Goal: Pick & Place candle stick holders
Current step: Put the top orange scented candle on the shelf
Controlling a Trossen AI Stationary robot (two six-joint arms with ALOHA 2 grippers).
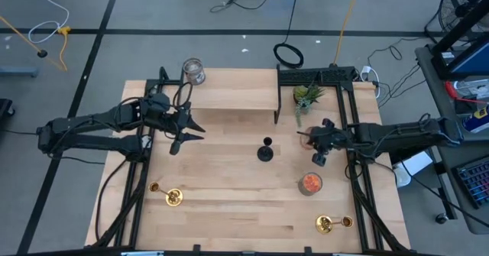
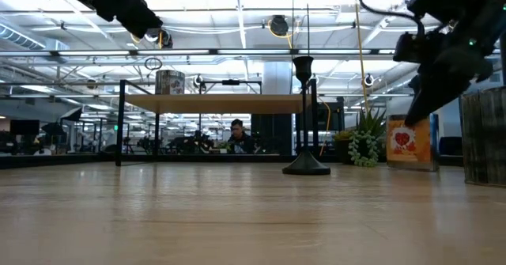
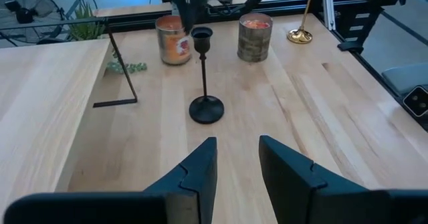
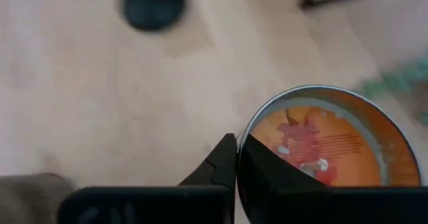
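Pale wood filled the picture: the table (image 1: 229, 202) carried all three candle stick holders well apart, none of them lifted, so by my reading the job had hardly begun. A raised shelf (image 1: 229, 97) stood along the far side with a glass jar (image 1: 193, 70) on it, perhaps the drop-off spot, though nothing showed that for sure.

On the left side the left gripper (image 1: 186, 129) hung above the wood, fingers partly open, aimed across at the black holder (image 1: 265, 150), which stood upright mid-table. The right gripper (image 1: 318, 158) hovered over the right-hand part of the table, and its wrist view showed the fingers closed on the rim of an orange jar (image 4: 328, 144). Another orange jar (image 1: 310, 183) stood nearby, and a small green plant (image 1: 306, 97) sat at the shelf's right end.

One gold holder (image 1: 171, 196) lay near the front left edge, the other gold holder (image 1: 327, 224) near the front right corner. For the right arm, those jars crowded the way in to the black one.
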